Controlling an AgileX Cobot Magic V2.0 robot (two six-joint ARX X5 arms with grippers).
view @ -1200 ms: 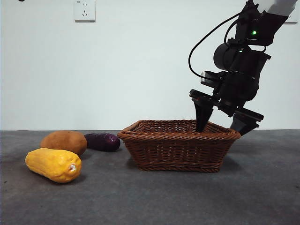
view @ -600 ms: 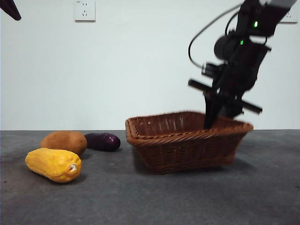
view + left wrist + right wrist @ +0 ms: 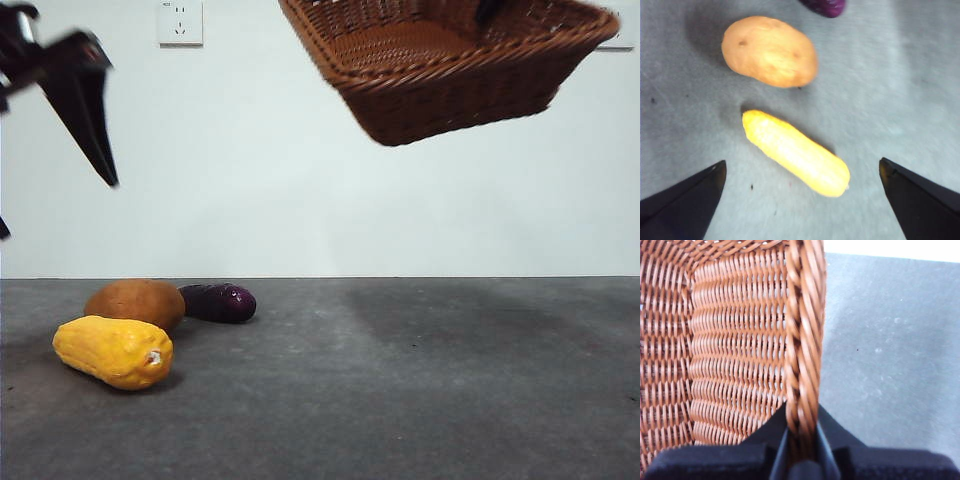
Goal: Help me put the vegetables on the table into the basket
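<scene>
The yellow corn cob (image 3: 112,351), the brown potato (image 3: 137,302) and the purple eggplant (image 3: 220,302) lie together on the dark grey table (image 3: 400,380) at the left. My left gripper (image 3: 60,205) is open and hangs high above them. In the left wrist view its jaws straddle the corn (image 3: 795,152), with the potato (image 3: 770,51) and the eggplant (image 3: 824,6) beyond. My right gripper (image 3: 802,437) is shut on the braided rim of the wicker basket (image 3: 740,340). It holds the basket (image 3: 450,70) tilted, high in the air at the upper right.
A white wall with a socket (image 3: 180,22) stands behind the table. Where the basket stood, bare table (image 3: 890,350) shows under it.
My right gripper has shut on the basket's rim and lifted the basket from the table to the top of the view. My left gripper has come down into view at the upper left.
</scene>
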